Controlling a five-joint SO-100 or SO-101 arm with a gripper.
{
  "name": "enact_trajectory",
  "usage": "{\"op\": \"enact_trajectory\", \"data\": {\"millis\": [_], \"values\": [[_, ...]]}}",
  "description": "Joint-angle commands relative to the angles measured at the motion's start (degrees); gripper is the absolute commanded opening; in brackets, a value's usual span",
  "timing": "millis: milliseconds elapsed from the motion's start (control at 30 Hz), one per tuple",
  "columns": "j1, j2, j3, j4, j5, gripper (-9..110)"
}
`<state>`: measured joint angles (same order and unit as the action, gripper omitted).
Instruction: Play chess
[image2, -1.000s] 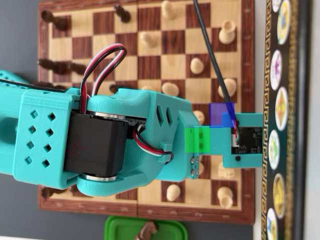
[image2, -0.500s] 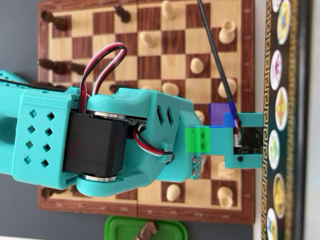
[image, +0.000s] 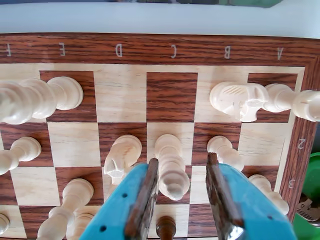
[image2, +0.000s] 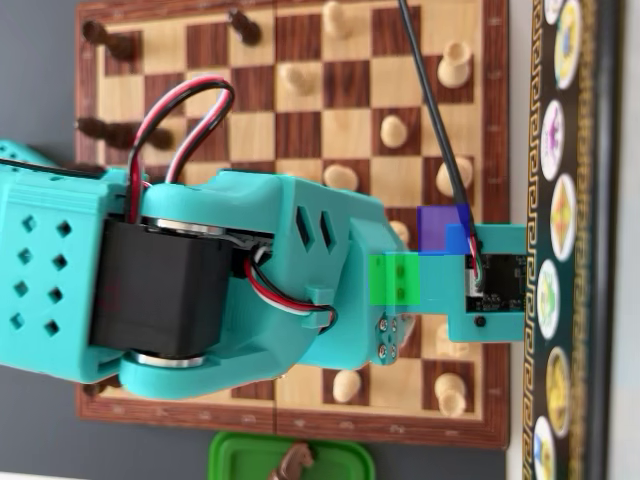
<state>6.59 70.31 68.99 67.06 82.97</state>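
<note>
A white tabletop (image2: 40, 60) lies under even, bright light.

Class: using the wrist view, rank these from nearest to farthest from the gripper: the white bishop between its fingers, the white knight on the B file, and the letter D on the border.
1. White bishop, between the gripper fingers.
2. White knight, upper right.
3. Letter D, top border.

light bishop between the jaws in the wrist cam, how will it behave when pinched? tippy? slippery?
The light bishop looks like turned wood, so probably rigid and light. Its rounded, smooth profile could slip in the gripper unless pinched at the narrower neck. Tall with a small base, it may tip if nudged, and the knight and a pawn stand close either side.
</note>
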Motion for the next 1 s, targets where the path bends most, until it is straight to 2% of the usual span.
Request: {"op": "enact_trajectory", "data": {"millis": [0,300,967], "values": [[0.7,4.0,-2.2,0.0,-0.4,15],[0.7,7.6,-1.4,0.0,-0.3,15],[2.2,35.7,20.3,-0.8,0.4,15]]}}
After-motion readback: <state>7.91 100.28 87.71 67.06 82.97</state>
